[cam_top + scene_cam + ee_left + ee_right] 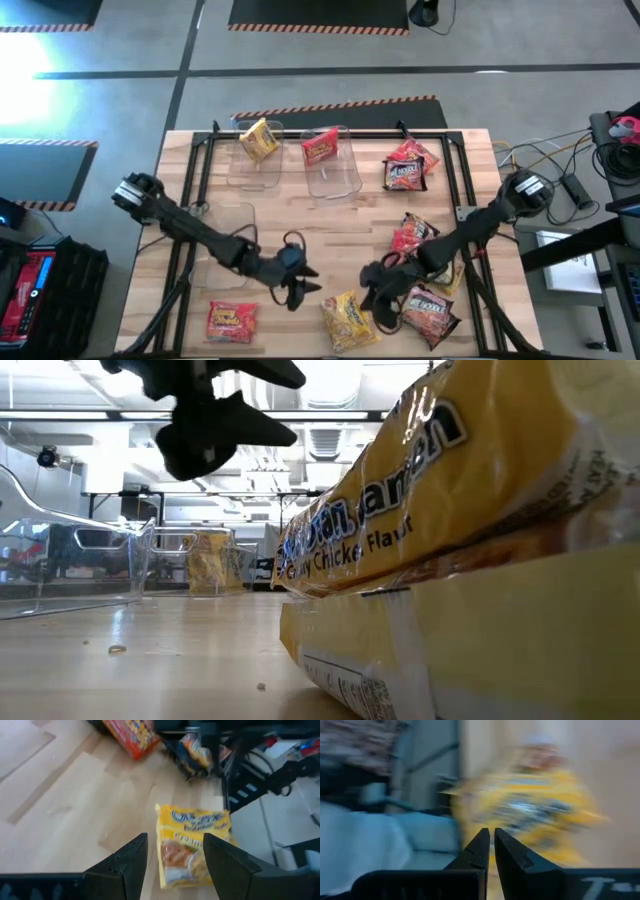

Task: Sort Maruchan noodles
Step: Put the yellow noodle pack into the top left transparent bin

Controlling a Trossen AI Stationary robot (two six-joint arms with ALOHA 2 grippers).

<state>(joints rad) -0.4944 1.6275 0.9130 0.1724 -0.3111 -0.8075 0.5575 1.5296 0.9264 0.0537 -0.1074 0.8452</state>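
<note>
L gripper (pixel 172 857) fingers apart over yellow packet (pixel 192 842); R gripper (pixel 491 847) fingers nearly together, empty; low view: packet print close up.

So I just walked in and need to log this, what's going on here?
Two robot arms are sorting ramen packets on a wooden table. One yellow packet and one red packet already sit in clear bins. The left gripper, open, hovers beside another yellow packet; the right gripper, shut and empty, is just beyond it.

high: overhead, whole table (pixel 200 160) | low: tabletop level (yellow packet (pixel 480 560) close)
</note>
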